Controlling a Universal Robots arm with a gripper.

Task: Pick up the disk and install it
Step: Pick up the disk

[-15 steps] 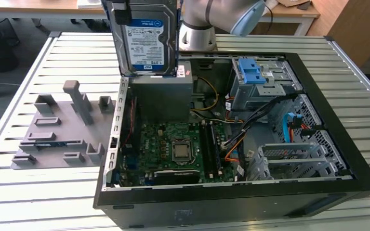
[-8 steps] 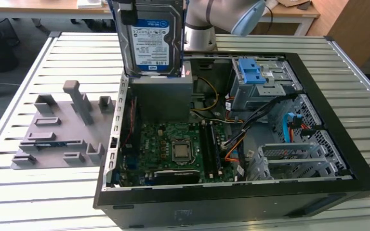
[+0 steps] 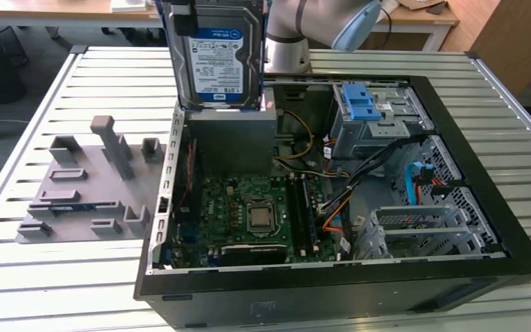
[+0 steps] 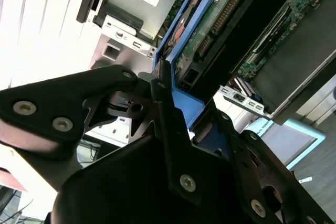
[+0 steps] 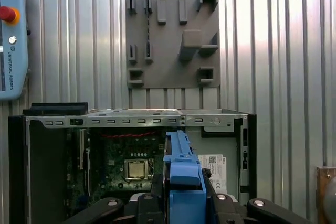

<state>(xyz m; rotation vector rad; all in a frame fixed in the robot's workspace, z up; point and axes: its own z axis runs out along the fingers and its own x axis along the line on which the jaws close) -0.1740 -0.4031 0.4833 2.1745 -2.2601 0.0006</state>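
Observation:
The disk [image 3: 218,59] hangs upright above the open computer case [image 3: 487,207], its blue-and-white label facing the exterior view. Its lower edge is just over the grey metal box with a white sticker [image 3: 231,142]. In both wrist views my gripper [image 4: 184,103] is shut on the disk's blue bracket [image 5: 182,174], with a black finger [image 4: 165,108] pressed on each side. The disk's green circuit board [image 4: 220,19] shows in the second wrist view. The grey drive cage with a blue latch [image 3: 362,104] sits at the case's far side, toward the exterior view's right of the disk.
The case holds a green motherboard [image 3: 247,214], cables [image 3: 376,166] and a second metal cage [image 3: 422,228]. A grey fixture plate [image 3: 90,187] with raised blocks lies on the slatted table [image 3: 25,277] at the exterior view's left. A pendant [image 5: 10,40] lies on the table.

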